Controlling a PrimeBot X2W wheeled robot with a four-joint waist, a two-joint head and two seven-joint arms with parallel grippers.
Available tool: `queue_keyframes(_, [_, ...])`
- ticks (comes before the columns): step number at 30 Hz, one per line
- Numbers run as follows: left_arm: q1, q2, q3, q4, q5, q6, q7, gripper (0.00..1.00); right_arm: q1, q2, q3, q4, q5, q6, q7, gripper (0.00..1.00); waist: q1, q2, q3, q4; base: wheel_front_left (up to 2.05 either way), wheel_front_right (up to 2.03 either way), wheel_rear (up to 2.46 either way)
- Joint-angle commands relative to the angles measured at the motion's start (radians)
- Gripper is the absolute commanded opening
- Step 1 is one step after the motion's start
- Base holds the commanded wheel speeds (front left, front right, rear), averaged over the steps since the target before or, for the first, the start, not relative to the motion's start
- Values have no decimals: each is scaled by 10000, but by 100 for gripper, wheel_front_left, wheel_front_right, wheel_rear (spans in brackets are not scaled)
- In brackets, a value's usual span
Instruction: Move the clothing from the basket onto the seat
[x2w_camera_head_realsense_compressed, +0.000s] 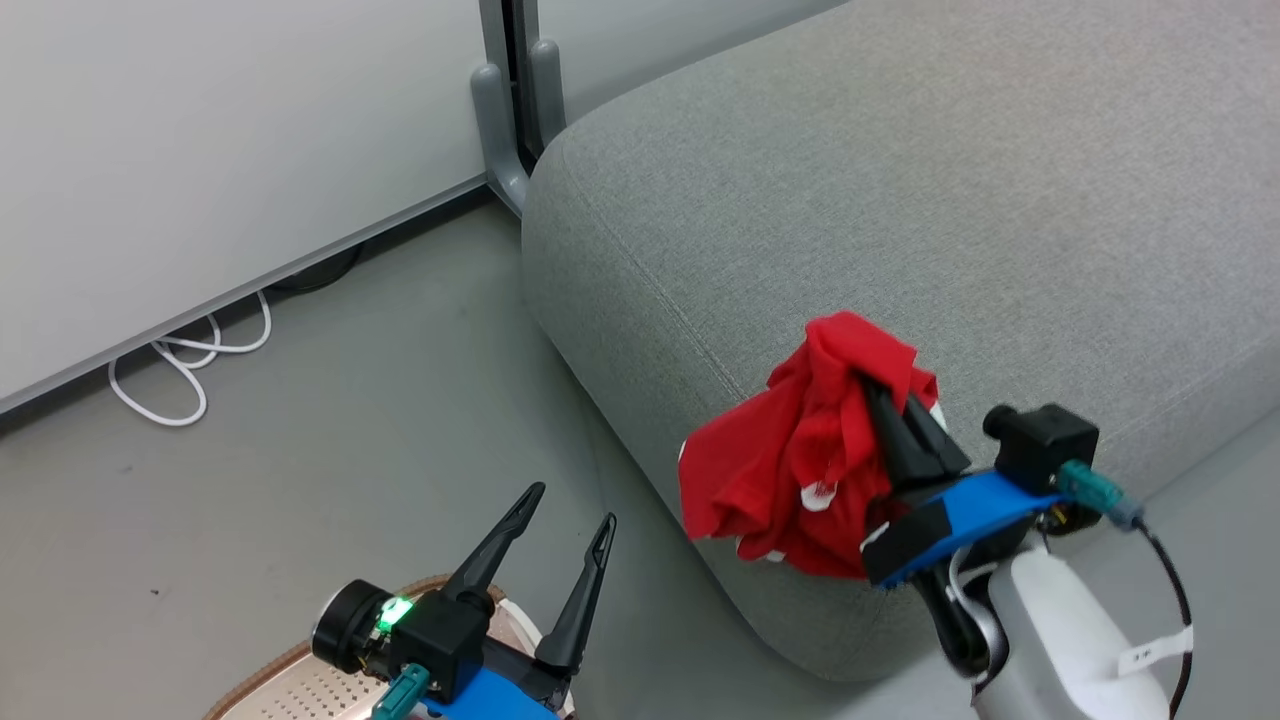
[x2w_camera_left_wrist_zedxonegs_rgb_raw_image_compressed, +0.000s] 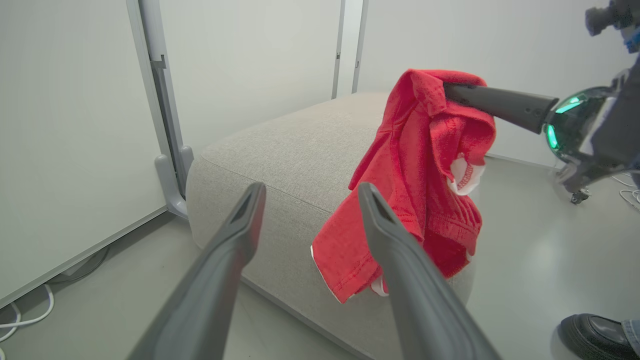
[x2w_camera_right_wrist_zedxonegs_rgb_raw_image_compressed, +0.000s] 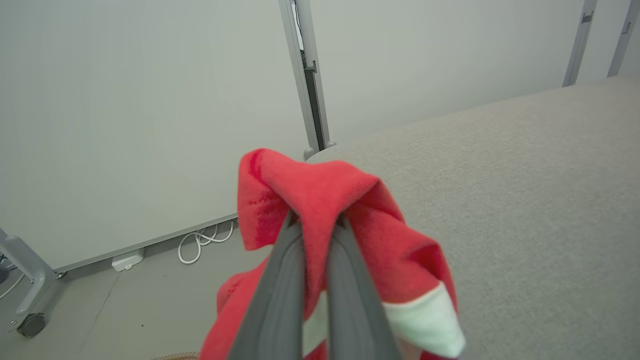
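Clothing (x2w_camera_head_realsense_compressed: 790, 450) aloft: a red bundle with white trim, pinched at its top fold and drooping in loose folds. Clamped there by the right gripper (x2w_camera_head_realsense_compressed: 890, 393), fingers pressed tight together on the cloth, tips buried in it. Hanging at the near rounded edge of the seat (x2w_camera_head_realsense_compressed: 950, 200), upper part level with the grey top, lower hem down in front of the seat's side; touching that side or just clear of it, cannot tell. From the right wrist, red cloth folded over both fingertips, a white band low on the right, broad grey cushion beyond and to the right. From the left wrist, the bundle side-on, dangling from a dark finger entering from the right.

Left gripper (x2w_camera_head_realsense_compressed: 572, 505) low at the left, well apart from the clothing, fingers spread wide and empty, pointing up toward the seat's corner. Below it, the basket (x2w_camera_head_realsense_compressed: 300, 690): cream, perforated, brown rim, partly cut off by the bottom edge of the head view.

Around all this, grey floor (x2w_camera_head_realsense_compressed: 350, 420). Pale wall (x2w_camera_head_realsense_compressed: 200, 150) behind, with a grey post (x2w_camera_head_realsense_compressed: 505, 120) standing just beside the seat's far corner. White cable (x2w_camera_head_realsense_compressed: 190, 370) looped on the floor at the wall's foot. In the left wrist view, a dark shoe (x2w_camera_left_wrist_zedxonegs_rgb_raw_image_compressed: 595, 332) at the lower right, on the floor near the seat.
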Motion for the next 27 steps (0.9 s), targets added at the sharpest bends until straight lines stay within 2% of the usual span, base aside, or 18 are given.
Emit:
queue_keyframes(1, [-198,132,6,-83,92,-7,-27,100,-465,-12,-158,30,27,7,59,0,0,-1,217,83,0,0,0])
queue_keyframes(5, [-385,303,-100,-229,205,-6,-27,100,-1540,-13,-890,185,-75,7,234,0,0,-1,704,239,0,0,0])
queue_keyframes(10, [-817,700,-285,-547,416,-6,-27,100,-3050,-10,-2446,488,-100,9,503,0,0,-1,1602,580,0,0,0])
queue_keyframes(13, [-1105,943,-430,-805,520,-6,-27,100,-3981,-25,-3474,629,-572,7,739,0,0,-1,2208,794,0,0,0])
queue_keyframes(14, [-1105,943,-430,-805,520,-6,-27,100,-3981,-25,-3474,629,-572,7,739,0,0,-1,2208,794,0,0,0])
queue_keyframes(20, [-1878,1531,-726,-1309,745,-6,-27,100,-5592,-474,-5456,447,-1691,9,1192,0,0,-1,3525,1340,0,0,0])
queue_keyframes(27, [-2699,1969,-997,-1784,781,-6,-27,100,-6350,-1128,-7188,229,-2209,9,1259,0,0,-1,4664,2031,0,0,0])
